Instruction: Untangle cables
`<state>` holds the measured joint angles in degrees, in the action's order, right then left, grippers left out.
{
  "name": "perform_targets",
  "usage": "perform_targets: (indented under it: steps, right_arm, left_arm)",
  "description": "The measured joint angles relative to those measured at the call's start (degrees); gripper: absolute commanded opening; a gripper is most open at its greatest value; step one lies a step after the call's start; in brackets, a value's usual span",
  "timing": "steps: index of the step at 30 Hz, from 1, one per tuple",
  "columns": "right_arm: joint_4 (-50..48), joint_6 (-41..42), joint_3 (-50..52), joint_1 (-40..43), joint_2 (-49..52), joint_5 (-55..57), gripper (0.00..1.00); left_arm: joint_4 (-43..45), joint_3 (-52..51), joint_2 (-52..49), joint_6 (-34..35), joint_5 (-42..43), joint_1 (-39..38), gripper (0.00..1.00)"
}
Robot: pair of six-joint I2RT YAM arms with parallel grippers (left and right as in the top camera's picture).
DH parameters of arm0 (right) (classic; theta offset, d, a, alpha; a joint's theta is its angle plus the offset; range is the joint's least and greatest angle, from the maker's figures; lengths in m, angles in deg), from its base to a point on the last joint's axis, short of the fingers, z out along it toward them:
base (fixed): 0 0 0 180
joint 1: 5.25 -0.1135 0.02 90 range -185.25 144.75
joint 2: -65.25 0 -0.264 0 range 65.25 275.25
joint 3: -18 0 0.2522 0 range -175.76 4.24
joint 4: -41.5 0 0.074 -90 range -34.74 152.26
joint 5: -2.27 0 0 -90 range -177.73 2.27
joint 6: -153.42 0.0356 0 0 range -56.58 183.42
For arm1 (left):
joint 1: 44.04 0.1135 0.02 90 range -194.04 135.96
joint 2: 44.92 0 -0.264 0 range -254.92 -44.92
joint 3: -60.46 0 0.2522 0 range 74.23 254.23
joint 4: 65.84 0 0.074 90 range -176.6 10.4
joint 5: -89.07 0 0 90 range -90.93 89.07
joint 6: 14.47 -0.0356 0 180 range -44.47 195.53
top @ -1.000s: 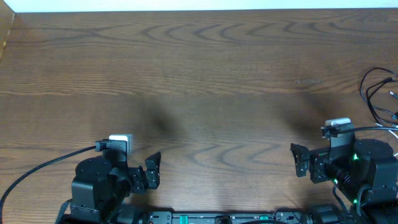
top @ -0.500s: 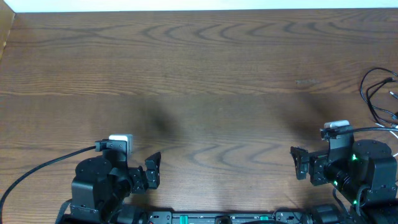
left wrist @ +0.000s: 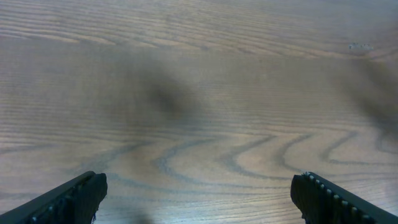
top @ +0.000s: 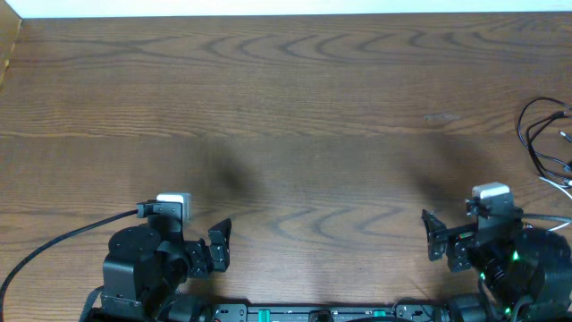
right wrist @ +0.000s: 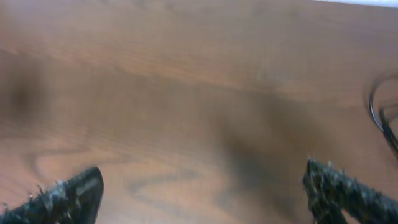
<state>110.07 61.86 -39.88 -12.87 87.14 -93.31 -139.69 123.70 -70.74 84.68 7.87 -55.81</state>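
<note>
At the table's [top: 295,107] right edge lie the cables [top: 522,125], loose black loops running roughly front to back, their right side cut off by the frame and their plug ends too small to make out. The right wrist view catches only a blurred arc [right wrist: 373,112]. The left gripper [top: 219,246] and right gripper [top: 433,237] stand wide open, holding nothing.

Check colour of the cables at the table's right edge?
The cables look mostly black, with a few thin whitish strands lower down. The overhead view shows it best.
</note>
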Motion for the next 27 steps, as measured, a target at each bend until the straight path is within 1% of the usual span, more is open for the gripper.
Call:
perform_targets:
  steps: [5,7,8,13,16,20,27]
  right_arm:
    - [-10.6,-0.63,9.55,0.0,-7.52,-1.4,0.99]
    - [-17.53,-0.85,14.49,0.0,-10.82,-2.64,0.99]
    - [-18.43,-0.92,15.28,0.0,-11.39,-2.84,0.99]
    - [-28.94,-0.98,21.81,0.0,-16.06,-4.07,0.99]
    - [-32.57,-1.01,23.87,0.0,-18.23,-4.33,0.99]
    - [-34.49,-1.2,25.4,0.0,-19.8,-4.22,0.99]
    - [-42.34,-4.46,28.98,0.0,-20.94,-3.78,0.99]
  left_arm:
    - [-0.04,-0.02,0.0,-0.02,0.0,0.0,1.0]
    - [-0.04,-0.02,0.0,-0.02,-0.02,0.0,1.0]
    - [-0.04,-0.02,0.0,-0.02,-0.02,0.0,1.0]
    - [-0.04,-0.02,0.0,-0.02,-0.15,0.0,1.0]
    - [-0.04,-0.02,0.0,-0.02,-0.15,0.0,1.0]
    - [-0.04,-0.02,0.0,0.0,-0.13,0.0,1.0]
    - [-0.04,-0.02,0.0,-0.02,-0.15,0.0,1.0]
